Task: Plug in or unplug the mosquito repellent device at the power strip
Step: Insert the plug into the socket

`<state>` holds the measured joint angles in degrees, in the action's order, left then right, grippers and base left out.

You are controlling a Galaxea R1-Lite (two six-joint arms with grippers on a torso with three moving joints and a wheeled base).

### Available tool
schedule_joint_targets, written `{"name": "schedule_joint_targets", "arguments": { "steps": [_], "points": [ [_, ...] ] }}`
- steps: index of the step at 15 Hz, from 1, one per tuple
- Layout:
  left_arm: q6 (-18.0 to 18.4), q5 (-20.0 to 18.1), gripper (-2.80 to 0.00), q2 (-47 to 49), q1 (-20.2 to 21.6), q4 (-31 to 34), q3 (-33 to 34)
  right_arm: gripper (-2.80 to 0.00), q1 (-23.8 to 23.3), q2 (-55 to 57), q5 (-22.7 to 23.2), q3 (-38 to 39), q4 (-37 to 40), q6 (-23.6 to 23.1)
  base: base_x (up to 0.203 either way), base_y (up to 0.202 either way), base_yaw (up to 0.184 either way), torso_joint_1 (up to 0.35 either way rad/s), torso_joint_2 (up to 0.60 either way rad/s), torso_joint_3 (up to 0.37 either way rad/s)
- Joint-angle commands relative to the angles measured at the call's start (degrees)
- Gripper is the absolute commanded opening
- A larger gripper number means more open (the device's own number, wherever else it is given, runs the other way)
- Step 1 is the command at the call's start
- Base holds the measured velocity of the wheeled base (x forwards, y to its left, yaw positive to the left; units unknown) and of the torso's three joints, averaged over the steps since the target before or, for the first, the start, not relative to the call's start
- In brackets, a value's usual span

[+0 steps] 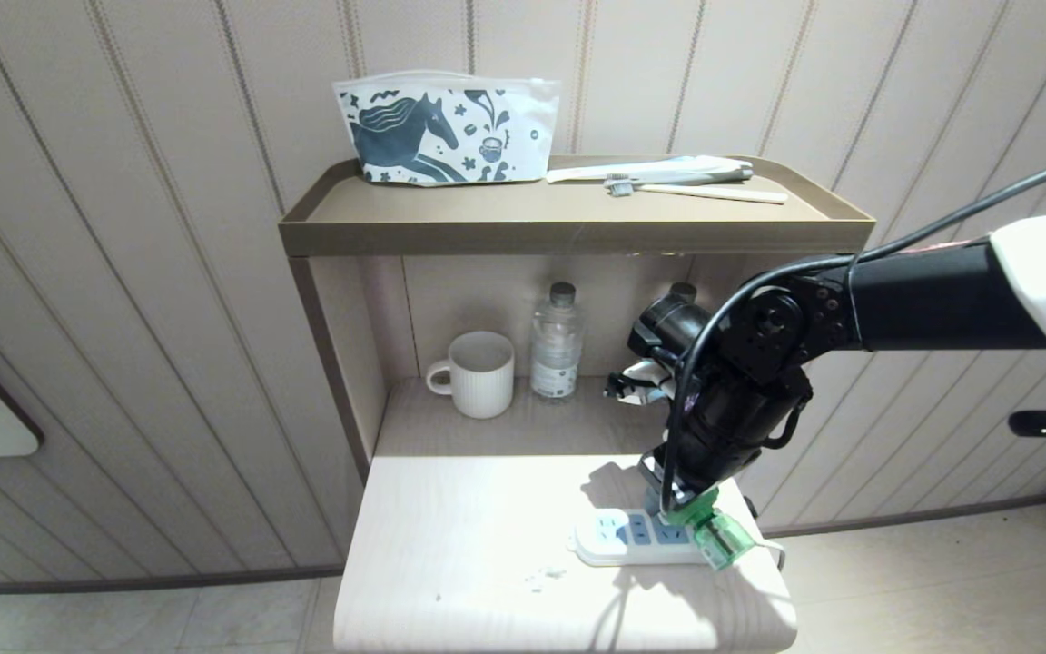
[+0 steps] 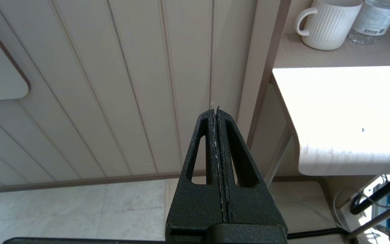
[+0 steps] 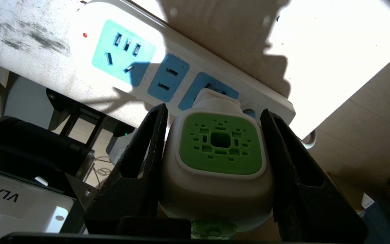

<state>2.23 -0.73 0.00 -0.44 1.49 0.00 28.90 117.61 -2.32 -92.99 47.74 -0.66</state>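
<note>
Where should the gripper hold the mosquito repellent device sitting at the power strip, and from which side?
Hold the green-and-white mosquito repellent device by the two flat white sides of its square head, coming from the end away from the flat white power strip, in line with its plug. The right gripper already straddles it that way, one finger on each side.

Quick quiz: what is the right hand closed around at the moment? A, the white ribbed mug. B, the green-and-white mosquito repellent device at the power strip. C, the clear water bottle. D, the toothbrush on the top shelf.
B: the right hand has a finger on each side of the mosquito repellent device, at the power strip.
</note>
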Motion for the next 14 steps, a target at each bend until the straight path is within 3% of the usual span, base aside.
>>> {"name": "schedule_joint_targets", "arguments": {
  "steps": [1,14],
  "points": [
    [0.05,0.03,-2.8,0.09,0.0,0.01,0.0,-2.8,0.01,-0.11,-0.06,0.18,0.25,-0.04,0.0,0.0,0.0,0.0,0.0,0.0],
    [0.05,0.03,-2.8,0.09,0.0,0.01,0.0,-2.8,-0.16,0.04,0.21,2.2,0.01,0.34,0.0,0.0,0.0,0.0,0.0,0.0]
  ]
}}
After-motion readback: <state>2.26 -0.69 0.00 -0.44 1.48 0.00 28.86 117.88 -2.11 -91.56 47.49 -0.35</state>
